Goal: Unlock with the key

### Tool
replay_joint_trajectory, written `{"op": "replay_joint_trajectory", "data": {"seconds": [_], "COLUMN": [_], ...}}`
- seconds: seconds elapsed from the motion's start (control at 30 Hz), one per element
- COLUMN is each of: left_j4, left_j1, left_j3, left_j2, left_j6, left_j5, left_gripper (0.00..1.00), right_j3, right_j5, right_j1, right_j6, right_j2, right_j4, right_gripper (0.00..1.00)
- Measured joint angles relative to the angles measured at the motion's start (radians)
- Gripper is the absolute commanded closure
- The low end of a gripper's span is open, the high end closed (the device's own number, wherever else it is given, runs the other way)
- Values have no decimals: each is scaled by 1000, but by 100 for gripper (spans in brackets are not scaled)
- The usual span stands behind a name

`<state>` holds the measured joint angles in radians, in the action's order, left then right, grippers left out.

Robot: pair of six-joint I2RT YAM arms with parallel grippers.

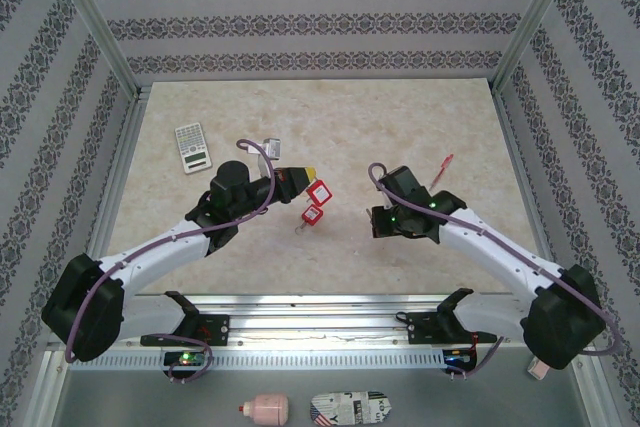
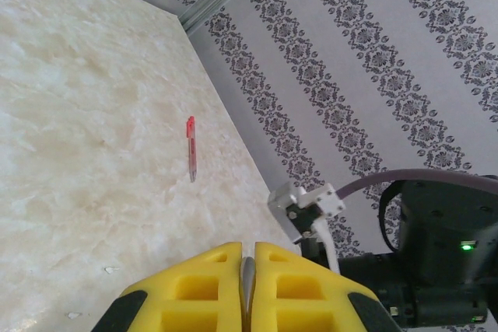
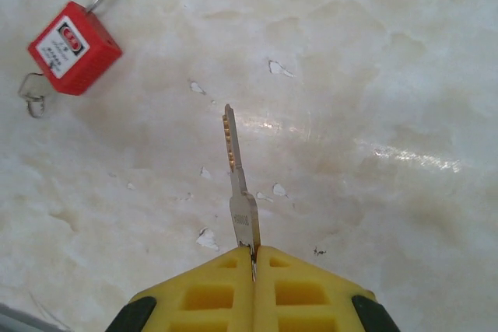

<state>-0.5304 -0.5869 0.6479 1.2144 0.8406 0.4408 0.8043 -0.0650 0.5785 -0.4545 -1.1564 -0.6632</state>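
The top camera looks down from high behind the near edge over the whole worktop (image 1: 330, 127). The left wrist camera sits high, facing across toward the right edge, and shares the red pen (image 2: 191, 145) with it. The right wrist camera looks closely down, sharing the red padlock (image 3: 74, 58).

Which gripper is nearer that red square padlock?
Left. The left gripper sits right beside the red square padlock; the right gripper, pinching a silver key, stands apart on its other side.
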Motion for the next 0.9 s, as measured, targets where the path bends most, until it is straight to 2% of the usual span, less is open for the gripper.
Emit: {"op": "replay_joint_trajectory", "data": {"seconds": [0.2,0.4,0.47,0.63,0.9], "left_j4": [0,2,8,41,120], "left_j1": [0,0,0,0,0], "left_j3": [-14,-49,-57,-64,-66], "left_j2": [-25,-28,-28,-44,-139], "left_j6": [0,3,4,-1,-35], "left_j5": [-4,-8,-8,-31,-69], "left_gripper": [100,100,100,100,100], "right_j3": [35,23,32,58,-23], "right_j5": [24,20,33,145,322], "right_j1": [24,48,48,75,182], "right_j6": [32,47,55,61,26], "right_j2": [-8,164,180,66,-56], "right_j4": [-63,-32,-39,-74,-55], "right_gripper": [100,100,100,100,100]}}
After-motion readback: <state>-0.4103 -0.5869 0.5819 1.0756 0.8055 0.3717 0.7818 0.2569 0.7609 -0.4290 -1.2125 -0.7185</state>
